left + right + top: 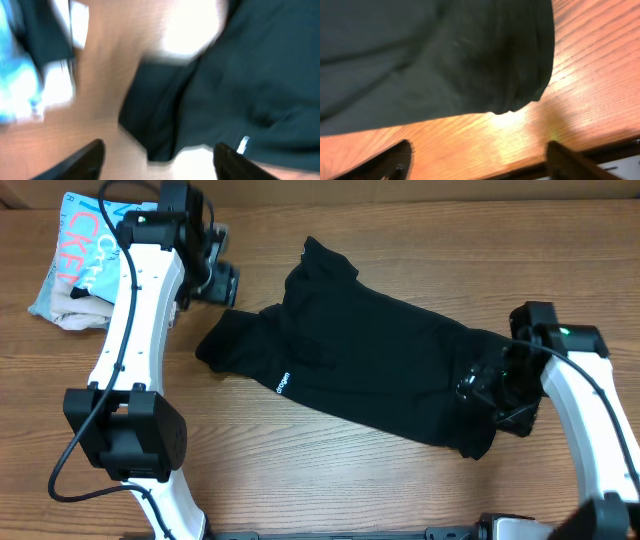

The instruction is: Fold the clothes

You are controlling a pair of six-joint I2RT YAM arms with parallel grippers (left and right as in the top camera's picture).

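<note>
From overhead, the black shirt point(370, 360) lies spread across the middle of the table point(300, 490). Its long axis runs diagonally from upper left to lower right, and one lobe points left. Small white lettering point(283, 383) sits near its lower edge. The left gripper point(215, 277) hangs just off the shirt's upper-left end, near the folded garments point(70, 265). The right gripper point(490, 385) is over the lower-right end.

The left wrist view is blurred. The fingers point(82, 160) stand wide apart and hold nothing, and the shirt fills the upper right.

In the right wrist view, the fingers point(385, 162) are spread wide and empty over bare wood. The shirt's rounded edge lies just ahead.
</note>
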